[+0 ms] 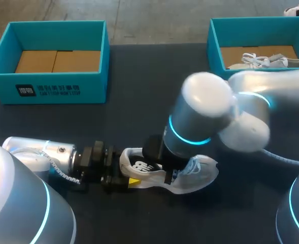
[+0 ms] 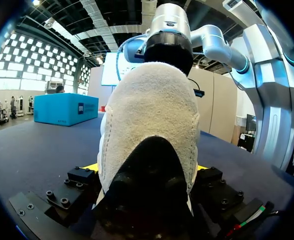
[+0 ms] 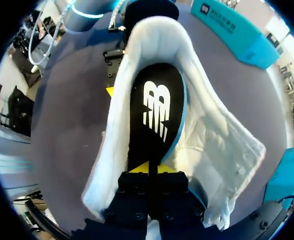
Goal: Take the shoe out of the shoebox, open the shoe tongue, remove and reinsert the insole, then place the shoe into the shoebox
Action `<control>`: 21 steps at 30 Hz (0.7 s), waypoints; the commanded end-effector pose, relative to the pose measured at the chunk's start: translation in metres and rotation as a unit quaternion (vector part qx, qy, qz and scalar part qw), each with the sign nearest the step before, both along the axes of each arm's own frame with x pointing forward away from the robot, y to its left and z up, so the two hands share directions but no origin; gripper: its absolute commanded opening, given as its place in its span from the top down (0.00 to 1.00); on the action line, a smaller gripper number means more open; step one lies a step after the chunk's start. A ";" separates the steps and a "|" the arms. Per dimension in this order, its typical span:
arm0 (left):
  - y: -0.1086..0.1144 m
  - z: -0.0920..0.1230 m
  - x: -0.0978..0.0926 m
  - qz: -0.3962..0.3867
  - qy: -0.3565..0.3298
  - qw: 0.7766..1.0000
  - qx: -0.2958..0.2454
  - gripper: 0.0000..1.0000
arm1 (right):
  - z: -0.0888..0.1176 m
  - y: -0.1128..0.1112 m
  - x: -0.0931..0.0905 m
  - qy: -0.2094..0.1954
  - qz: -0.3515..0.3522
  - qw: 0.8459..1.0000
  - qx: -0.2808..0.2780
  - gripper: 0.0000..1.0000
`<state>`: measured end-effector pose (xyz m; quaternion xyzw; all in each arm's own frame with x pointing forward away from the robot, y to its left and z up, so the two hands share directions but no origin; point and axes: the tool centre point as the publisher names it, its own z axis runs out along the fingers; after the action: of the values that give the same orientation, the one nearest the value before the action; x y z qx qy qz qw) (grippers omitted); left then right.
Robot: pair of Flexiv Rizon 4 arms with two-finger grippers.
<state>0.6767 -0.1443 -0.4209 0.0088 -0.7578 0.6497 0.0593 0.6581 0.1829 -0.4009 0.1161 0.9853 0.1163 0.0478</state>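
Note:
A white shoe [image 1: 200, 175] lies sole-down on the dark table, heel toward my left arm. My left gripper [image 1: 125, 175] holds the heel [image 2: 151, 110] between its widely spread fingers, one yellow tip on each side. The shoe's upper [image 3: 221, 150] is spread wide open. Inside lies the black insole [image 3: 154, 115] with a white logo. My right gripper [image 3: 149, 169] reaches into the shoe from above, its yellow tips pinched together on the insole's near end. In the head view my right wrist [image 1: 190, 127] hides the shoe's middle.
An open teal shoebox [image 1: 53, 76] with a bare cardboard floor stands at the far left. A second teal box [image 1: 215, 46] at the far right holds another white shoe [image 1: 261, 61]. My right arm [image 2: 166, 35] rises just behind the shoe.

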 end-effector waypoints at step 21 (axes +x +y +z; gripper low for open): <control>0.001 -0.003 0.002 0.002 0.000 1.000 0.001 1.00 | 0.027 -0.019 -0.002 -0.101 -0.009 0.985 0.141 1.00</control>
<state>0.6766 -0.1463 -0.4201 0.0090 -0.7577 0.6499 0.0592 0.6620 0.1736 -0.3795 0.1232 0.9528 0.2459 0.1288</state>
